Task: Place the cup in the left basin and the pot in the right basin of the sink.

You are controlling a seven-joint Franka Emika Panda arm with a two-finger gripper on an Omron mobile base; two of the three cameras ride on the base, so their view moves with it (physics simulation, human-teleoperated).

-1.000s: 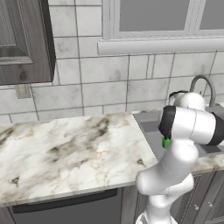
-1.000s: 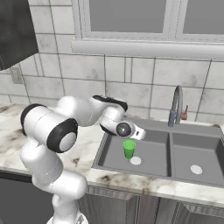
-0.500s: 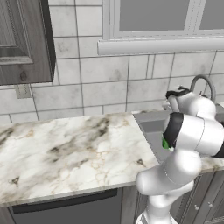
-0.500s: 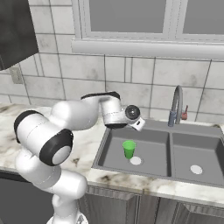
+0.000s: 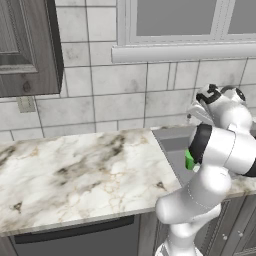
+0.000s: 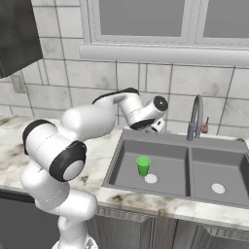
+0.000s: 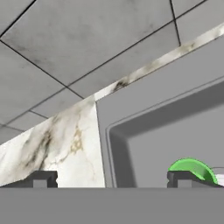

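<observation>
a marbled white and brown counter [image 5: 75, 175] runs along a wall of pale grey tiles [image 6: 97, 78], with a window sill [image 6: 165, 52] above and a dark wood cabinet [image 5: 27, 47] hanging at the upper left. a small outlet plate [image 5: 25, 104] sits on the tiles below that cabinet. dark cabinet fronts [image 5: 75, 240] close the space under the counter.

the sink [image 6: 181, 141] is set into the counter at the right end, dark grey, split by a central divider. a curved grey faucet [image 6: 195, 116] with a red lever [image 6: 206, 125] stands behind the divider. the cup [image 6: 143, 166] stands upright in the left basin [image 6: 165, 172], just beside its round pale drain [image 6: 151, 179]. the right basin [image 6: 219, 170] shows its own pale drain [image 6: 218, 188] on a bare floor. in the left base view a sliver of the green cup [image 5: 189, 160] peeks past the robot's forearm.

the gripper [image 6: 156, 124] hangs above the back left corner of the sink, near the tiled wall and well above the cup. its jaws stand wide apart with nothing between them and touch nothing. in the hand view the two dark fingertips [image 7: 40, 179] sit far apart at the bottom, the cup's rim [image 7: 192, 168] showing just behind the right one.
</observation>
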